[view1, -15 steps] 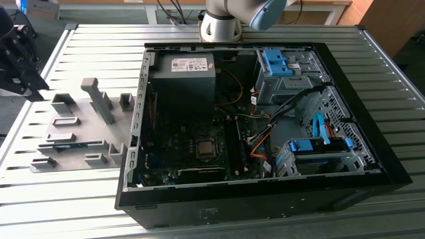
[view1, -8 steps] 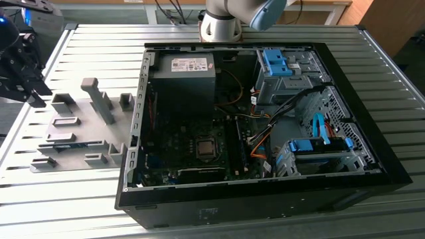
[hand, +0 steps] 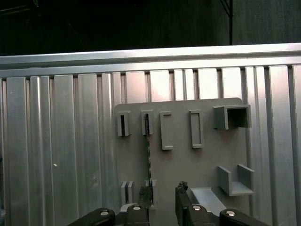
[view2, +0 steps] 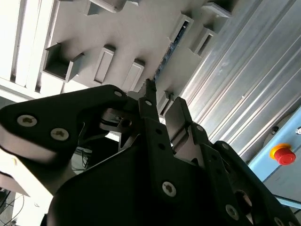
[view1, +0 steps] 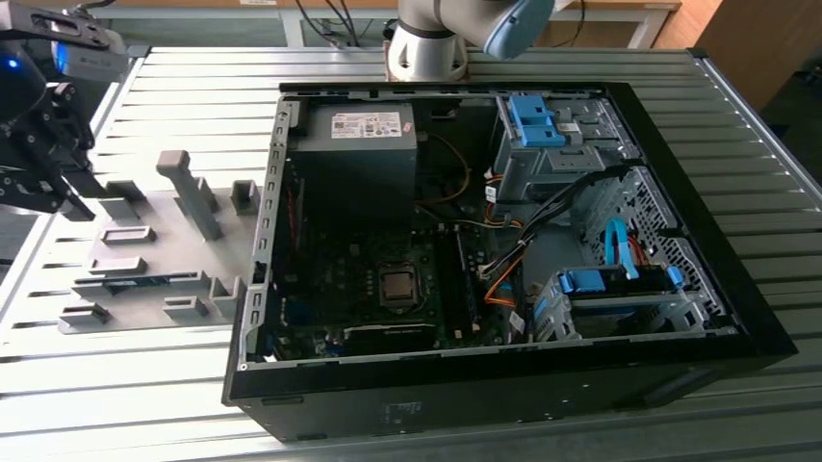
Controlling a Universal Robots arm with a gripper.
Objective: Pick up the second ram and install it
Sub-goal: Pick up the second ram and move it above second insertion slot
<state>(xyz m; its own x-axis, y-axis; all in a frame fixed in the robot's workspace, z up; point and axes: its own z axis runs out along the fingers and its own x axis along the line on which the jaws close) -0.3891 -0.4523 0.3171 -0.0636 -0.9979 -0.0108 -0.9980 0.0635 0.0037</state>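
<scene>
Pickup step: empty gripper (hand: 162, 194), fingers apart, hovers above the ram stick (hand: 148, 160) in its grey fixture (hand: 188, 169); grasping needs centring over it.

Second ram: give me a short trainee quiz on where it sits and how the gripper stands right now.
1. True or false: the second ram is already installed in the computer case.
2. The ram stands on edge in: A) the grey fixture plate; B) a drive bay; C) a motherboard slot.
3. Fill in: the gripper hangs above the fixture plate with its jaws ____.
Key: 1 false; 2 A; 3 open.
</scene>
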